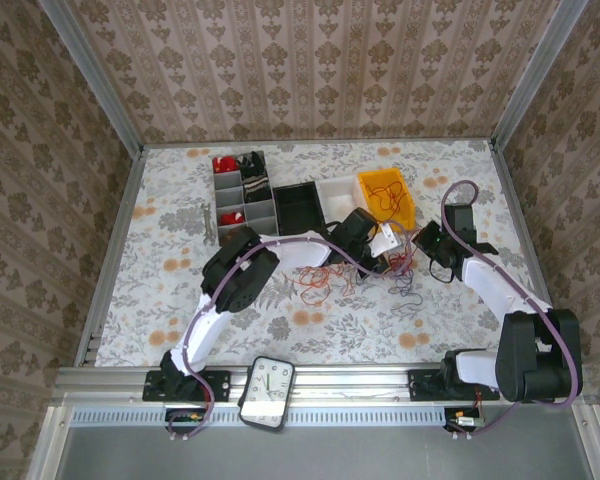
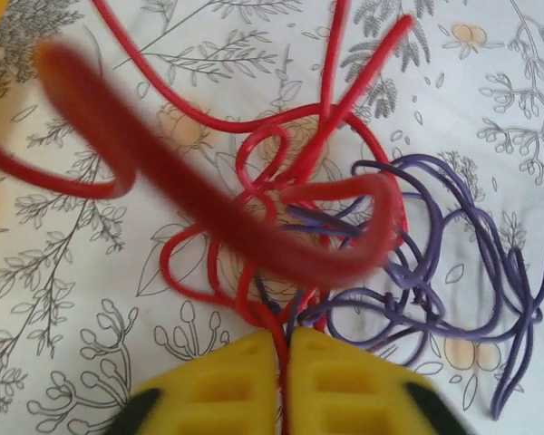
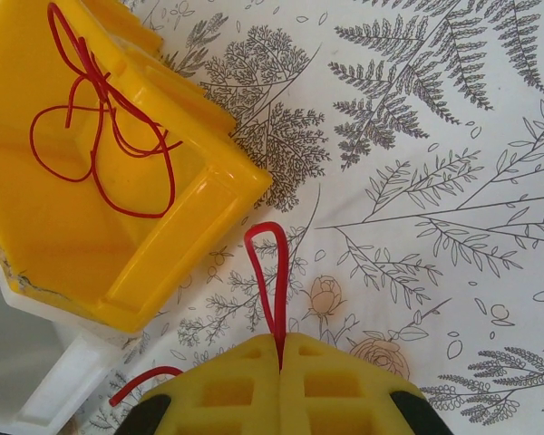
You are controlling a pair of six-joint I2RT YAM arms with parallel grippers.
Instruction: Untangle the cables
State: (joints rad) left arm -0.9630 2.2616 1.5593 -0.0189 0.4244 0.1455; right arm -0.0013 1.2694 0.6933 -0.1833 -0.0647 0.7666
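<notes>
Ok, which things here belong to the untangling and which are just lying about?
Job: red cables, purple cable, left gripper and right gripper, each shut on a red one; yellow bin holding one sorted cable.
Lying about: grey organizer, black bin, white bin, clock.

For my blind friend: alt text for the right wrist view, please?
The yellow-padded right end effector is shut on a red cable loop, seen against a floral tablecloth. A second red cable lies in the yellow bin at upper left.

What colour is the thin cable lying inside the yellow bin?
Red. The cable in the bin shows best in the right wrist view.
</notes>
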